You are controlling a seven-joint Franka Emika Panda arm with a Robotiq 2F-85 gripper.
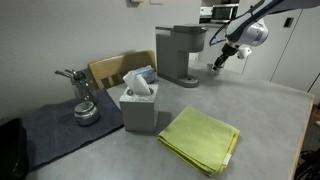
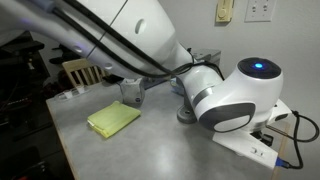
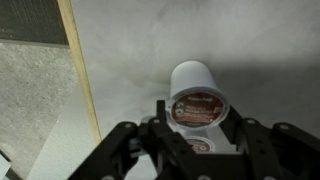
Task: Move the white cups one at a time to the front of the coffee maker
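Observation:
In the wrist view, a white cup (image 3: 196, 92) with a dark red top sits between the fingers of my gripper, which look closed on its sides. A second white cup (image 3: 196, 144) stands on the grey table just beyond my fingers; only its red top shows. In an exterior view my gripper (image 1: 220, 64) hangs just above the table beside the grey coffee maker (image 1: 178, 55). In the exterior view filled by my arm, the cups are hidden.
A grey tissue box (image 1: 139, 108) and a green cloth (image 1: 200, 138) lie in front of the coffee maker; both also show in the exterior view filled by my arm, the box (image 2: 131, 92) and the cloth (image 2: 113, 120). A metal pot (image 1: 85, 105) stands on a dark mat. A wooden edge (image 3: 80, 80) runs along the table.

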